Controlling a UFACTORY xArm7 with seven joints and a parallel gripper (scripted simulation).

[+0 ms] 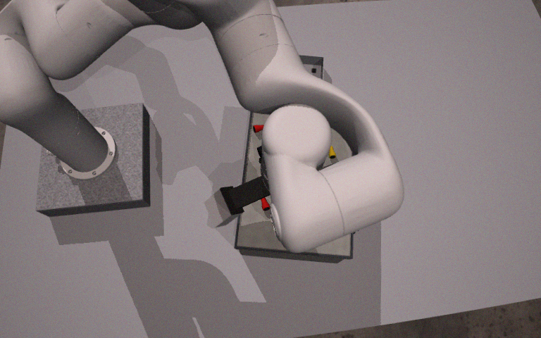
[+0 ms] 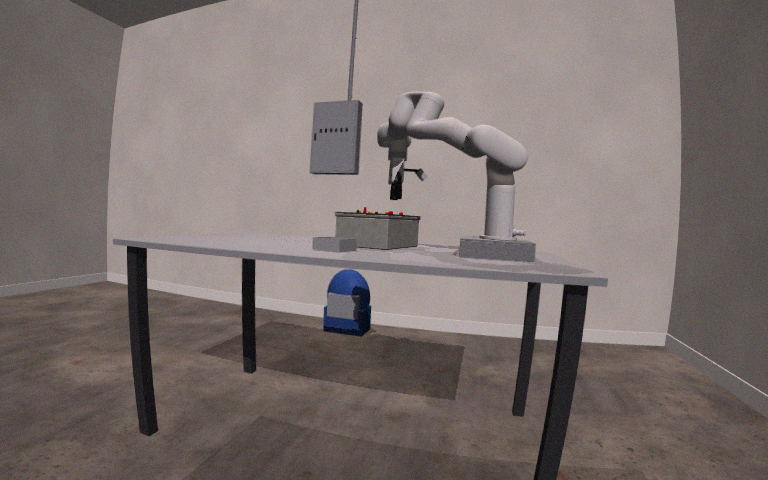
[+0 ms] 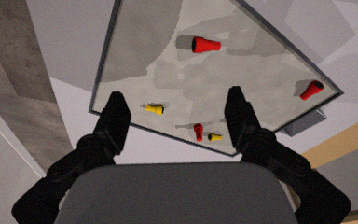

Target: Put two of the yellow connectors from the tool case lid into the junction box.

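The tool case lid (image 1: 255,234) (image 3: 154,33) (image 2: 376,215) carries loose connectors. In the wrist view two yellow connectors lie near the lid's near edge: one (image 3: 155,108) closer to the left finger, and one (image 3: 214,136) beside a small red connector (image 3: 199,131). Two more red connectors (image 3: 205,45) (image 3: 311,90) lie farther off. One yellow connector (image 1: 332,151) shows beside the arm in the overhead view. My gripper (image 3: 176,101) (image 2: 395,192) is open and empty, hanging well above the lid. The steel junction box (image 1: 315,60) (image 2: 334,243) (image 3: 303,122) stands beside the case, mostly hidden by the arm from overhead.
The arm's base pedestal (image 1: 91,159) (image 2: 496,249) stands on the table beside the case. A grey wall cabinet (image 2: 335,136) hangs behind the table. A blue object (image 2: 346,302) sits on the floor behind the table.
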